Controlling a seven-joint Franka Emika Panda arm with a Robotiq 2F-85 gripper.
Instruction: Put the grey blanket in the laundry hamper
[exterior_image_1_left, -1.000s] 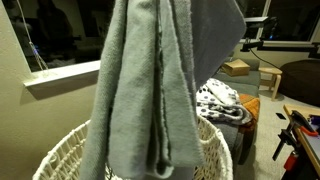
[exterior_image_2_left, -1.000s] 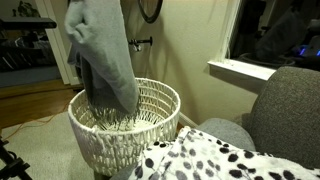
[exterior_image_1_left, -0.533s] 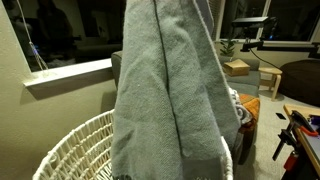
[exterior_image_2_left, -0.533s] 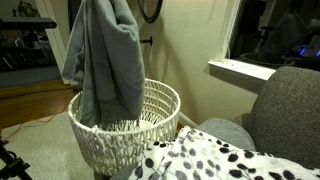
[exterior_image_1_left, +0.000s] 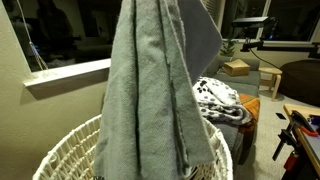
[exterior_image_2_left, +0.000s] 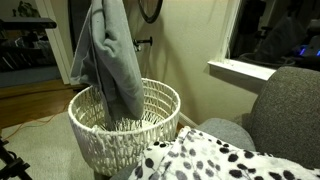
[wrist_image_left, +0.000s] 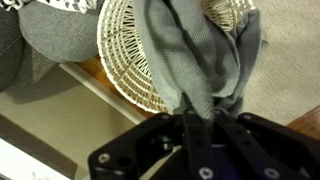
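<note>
The grey blanket (exterior_image_1_left: 160, 90) hangs in long folds above the laundry hamper (exterior_image_1_left: 70, 150). In an exterior view the blanket (exterior_image_2_left: 110, 55) dangles with its lower end inside the white woven hamper (exterior_image_2_left: 150, 115). In the wrist view my gripper (wrist_image_left: 200, 118) is shut on the blanket (wrist_image_left: 195, 55), which drapes down over the hamper (wrist_image_left: 120, 50) below. The gripper itself is out of sight in both exterior views, above the frame.
A black-and-white spotted blanket (exterior_image_2_left: 220, 160) lies on the dark grey sofa (exterior_image_2_left: 285, 110) next to the hamper; it also shows in an exterior view (exterior_image_1_left: 215, 98). A window sill (exterior_image_2_left: 240, 70) and wall stand behind. Carpet (wrist_image_left: 290, 50) lies on one side of the hamper.
The hanging blanket has swung and twisted over the hamper, its folds narrowing; its lower end stays within the hamper's rim.
</note>
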